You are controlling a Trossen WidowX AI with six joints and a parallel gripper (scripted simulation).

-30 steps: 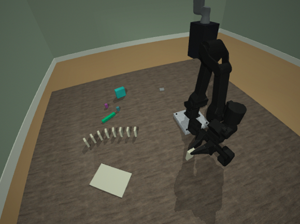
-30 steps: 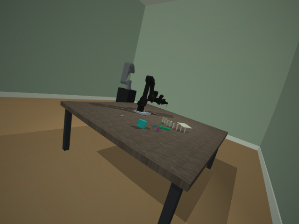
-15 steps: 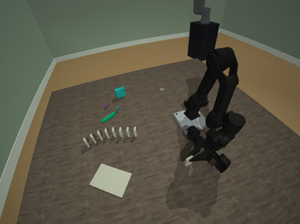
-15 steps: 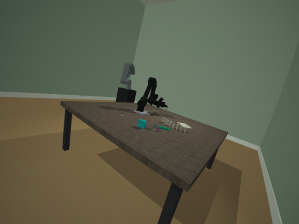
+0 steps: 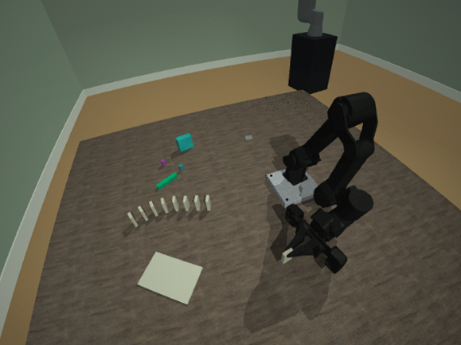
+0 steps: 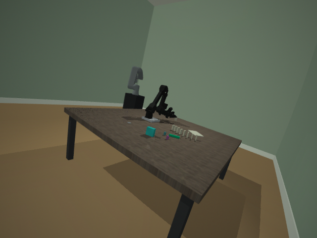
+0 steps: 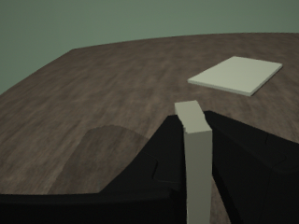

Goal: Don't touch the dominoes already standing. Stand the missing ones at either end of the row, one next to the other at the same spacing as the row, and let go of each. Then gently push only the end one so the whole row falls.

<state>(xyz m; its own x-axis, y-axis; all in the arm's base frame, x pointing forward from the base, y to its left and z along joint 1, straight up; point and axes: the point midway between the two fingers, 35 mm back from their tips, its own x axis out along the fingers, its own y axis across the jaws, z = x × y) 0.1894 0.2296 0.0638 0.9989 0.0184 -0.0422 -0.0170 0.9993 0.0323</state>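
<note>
Dim, even light from above; my arm's shadow (image 5: 283,298) falls soft on the surface (image 5: 377,301); edges seem slightly blurred.

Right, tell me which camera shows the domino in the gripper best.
Wrist view: the cream domino is a narrow upright strip near the centre, pinched between the black fingers of the gripper. The top view shows it as a small cream block at the fingertips. In the exterior view it is too small to make out.
</note>
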